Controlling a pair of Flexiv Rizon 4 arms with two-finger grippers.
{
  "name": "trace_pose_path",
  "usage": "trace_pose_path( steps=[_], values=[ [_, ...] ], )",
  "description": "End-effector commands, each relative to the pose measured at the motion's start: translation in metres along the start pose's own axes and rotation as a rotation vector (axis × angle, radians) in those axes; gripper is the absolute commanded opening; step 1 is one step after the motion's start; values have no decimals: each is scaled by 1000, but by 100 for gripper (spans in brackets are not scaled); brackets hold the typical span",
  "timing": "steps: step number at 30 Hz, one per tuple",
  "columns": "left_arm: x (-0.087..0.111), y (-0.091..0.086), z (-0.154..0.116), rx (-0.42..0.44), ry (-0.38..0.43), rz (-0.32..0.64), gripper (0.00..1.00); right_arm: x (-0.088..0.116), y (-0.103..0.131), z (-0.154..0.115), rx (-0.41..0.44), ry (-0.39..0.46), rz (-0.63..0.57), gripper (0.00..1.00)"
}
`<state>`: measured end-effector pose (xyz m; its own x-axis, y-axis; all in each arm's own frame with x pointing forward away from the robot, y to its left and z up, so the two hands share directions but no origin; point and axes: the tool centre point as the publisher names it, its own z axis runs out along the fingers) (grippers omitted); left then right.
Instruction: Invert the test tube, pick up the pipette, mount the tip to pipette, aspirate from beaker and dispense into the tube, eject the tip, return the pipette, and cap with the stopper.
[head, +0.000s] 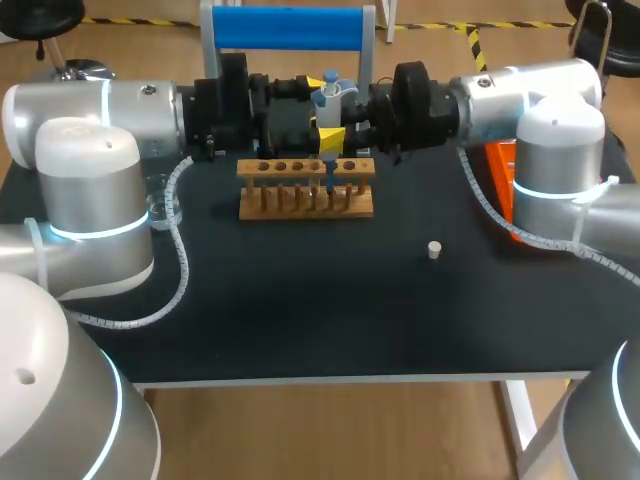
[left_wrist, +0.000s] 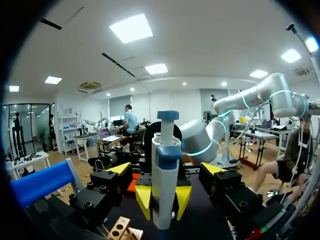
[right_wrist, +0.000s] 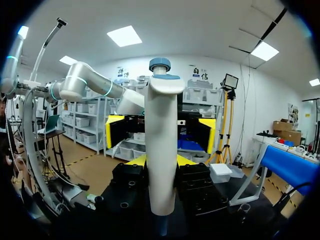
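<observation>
Your right claw was clamped on the pipette, its yellow tips pressed to the body from both sides. The right wrist view showed this plainly, with the pipette standing upright straight ahead of the camera. Your left claw stood wide apart, one finger on each side of the pipette and neither touching it. Both wrist views made that gap clear. From the head view you saw just the two arms meeting over the wooden rack, with one patch of yellow beside the pipette's head and another below it.

The head view alone gave you the lower end. The pipette's thin blue tip hung in front of the rack near its right-hand holes. It also showed the white stopper lying alone on the black surface, well apart from the rack, and an orange box behind the right arm. The left wrist view caught only a corner of the rack below the claws. A blue bar on a stand stood behind the claws.
</observation>
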<state>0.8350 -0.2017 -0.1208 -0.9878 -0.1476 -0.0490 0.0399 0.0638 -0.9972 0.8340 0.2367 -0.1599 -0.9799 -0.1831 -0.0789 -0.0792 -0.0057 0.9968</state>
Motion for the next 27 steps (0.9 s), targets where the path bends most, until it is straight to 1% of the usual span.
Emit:
trace_pose_path(
  steps=[1, 2, 3, 4, 18, 21, 22, 23, 24, 25, 27],
  values=[
    [1, 0, 1, 1, -4, 1, 42, 2, 0, 0, -1, -12, -1, 0],
    [1, 0, 1, 1, -4, 1, 38, 2, 0, 0, -1, -13, -1, 0],
    [1, 0, 1, 1, -4, 1, 27, 2, 0, 0, -2, -15, 0, 0],
    [1, 0, 1, 1, -4, 1, 0, 2, 0, 1, -2, -15, 0, 0],
    [1, 0, 1, 1, -4, 1, 0, 1, -2, 3, -5, -13, 3, 0],
    [1, 0, 1, 1, -4, 1, 0, 2, -3, 5, -7, 11, 9, 0],
    [1, 0, 1, 1, -4, 1, 0, 2, -3, 5, -5, 10, 9, 11],
    [1, 0, 1, 1, -4, 1, 0, 2, -3, 5, -3, 13, 10, 45],
    [1, 0, 1, 1, -4, 1, 0, 2, -3, 5, -5, 18, 9, 97],
    [1, 0, 1, 1, -4, 1, 0, 3, -3, 4, -5, 21, 8, 100],
    [1, 0, 1, 1, -4, 1, 0, 4, -3, 2, -12, 42, 6, 100]
  ],
)
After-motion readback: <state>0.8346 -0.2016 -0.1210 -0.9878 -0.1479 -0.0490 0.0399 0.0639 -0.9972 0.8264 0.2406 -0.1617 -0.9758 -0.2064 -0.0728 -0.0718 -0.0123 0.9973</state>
